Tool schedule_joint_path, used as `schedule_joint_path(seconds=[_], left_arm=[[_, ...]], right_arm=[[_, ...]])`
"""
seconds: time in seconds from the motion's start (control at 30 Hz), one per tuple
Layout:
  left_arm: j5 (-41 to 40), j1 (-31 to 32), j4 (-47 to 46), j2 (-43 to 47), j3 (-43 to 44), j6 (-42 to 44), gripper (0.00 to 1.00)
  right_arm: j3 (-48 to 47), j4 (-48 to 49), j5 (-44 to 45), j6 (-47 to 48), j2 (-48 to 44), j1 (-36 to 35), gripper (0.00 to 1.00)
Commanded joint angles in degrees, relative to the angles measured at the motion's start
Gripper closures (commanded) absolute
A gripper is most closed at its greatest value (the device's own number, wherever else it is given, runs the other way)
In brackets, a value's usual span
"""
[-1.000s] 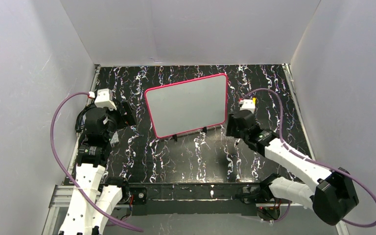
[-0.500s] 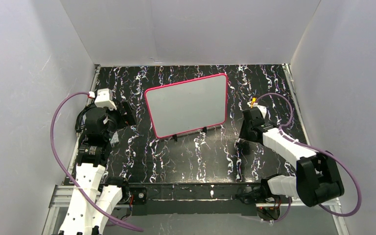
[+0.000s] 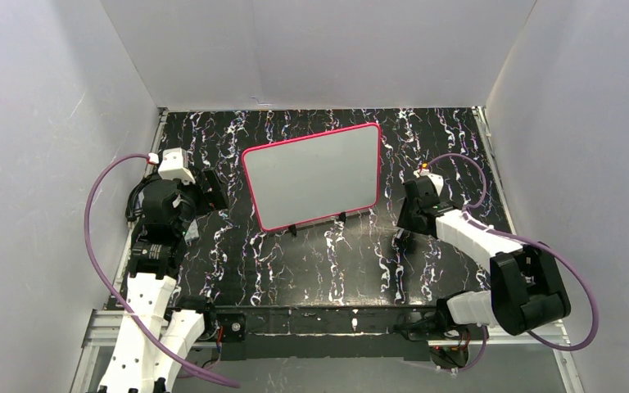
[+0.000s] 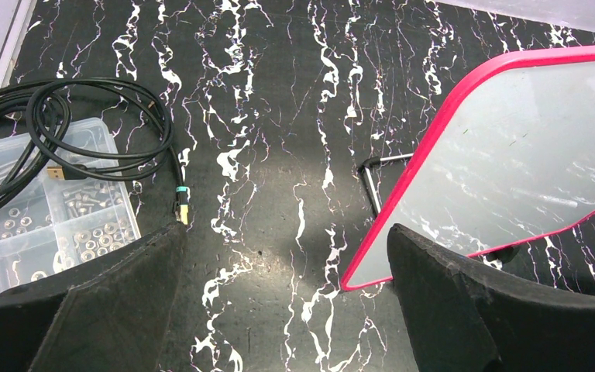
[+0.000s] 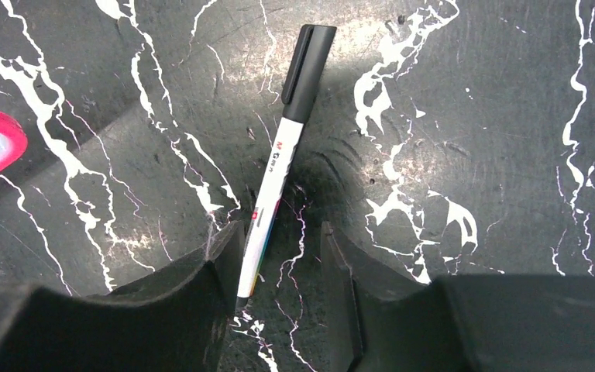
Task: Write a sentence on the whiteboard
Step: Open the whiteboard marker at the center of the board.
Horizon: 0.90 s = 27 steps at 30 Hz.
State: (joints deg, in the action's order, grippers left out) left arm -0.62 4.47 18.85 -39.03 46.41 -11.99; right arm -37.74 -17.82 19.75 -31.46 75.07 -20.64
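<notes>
Beside the whiteboard (image 3: 311, 176), the marker (image 5: 285, 143) is straddled by the half-open right hand (image 5: 279, 232) (not yet clamped); it could be rolled aside by an off-centre closure.

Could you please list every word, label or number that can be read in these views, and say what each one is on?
"M", then a short word that looks like "Geva" but is not sharp enough to be sure: on the white barrel of the marker.
Small coloured print lower on that barrel: too small to read.
The whiteboard: no writing shows on it.
</notes>
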Motion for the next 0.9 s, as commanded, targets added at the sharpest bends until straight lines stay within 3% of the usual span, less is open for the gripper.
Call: schedule_joint_path(seconds=[0.0, 0.17, 0.43, 0.53, 0.63, 0.87], left_arm=[[0.01, 0.19, -0.83, 0.77, -0.44, 0.2, 0.01], [-0.18, 0.35, -0.75, 0.88, -0.42, 0.15, 0.01], [-0.19, 0.63, -0.57, 1.03, -0.42, 0.22, 0.01], [0.2, 0.87, -0.57, 1.06, -0.45, 0.42, 0.01], [0.59, 0.98, -0.34, 1.13, -0.59, 0.58, 0.01], [10.4, 1.07, 3.33, 1.13, 0.94, -2.19, 0.04]], right_arm=[[-1.91, 2.2, 0.58, -0.79, 0.98, 0.17, 0.5], [-1.73, 2.52, 1.94, -0.89, 4.15, 0.17, 0.45], [-1.46, 3.19, -0.49, -0.72, 4.5, 0.17, 0.71], [-0.71, 3.75, -1.83, 0.16, 3.95, 0.17, 0.88], [-0.43, 3.61, -3.25, 1.38, 2.52, 0.17, 0.99], [-0.47, 0.0, -8.81, 4.22, -9.49, 0.17, 0.99]])
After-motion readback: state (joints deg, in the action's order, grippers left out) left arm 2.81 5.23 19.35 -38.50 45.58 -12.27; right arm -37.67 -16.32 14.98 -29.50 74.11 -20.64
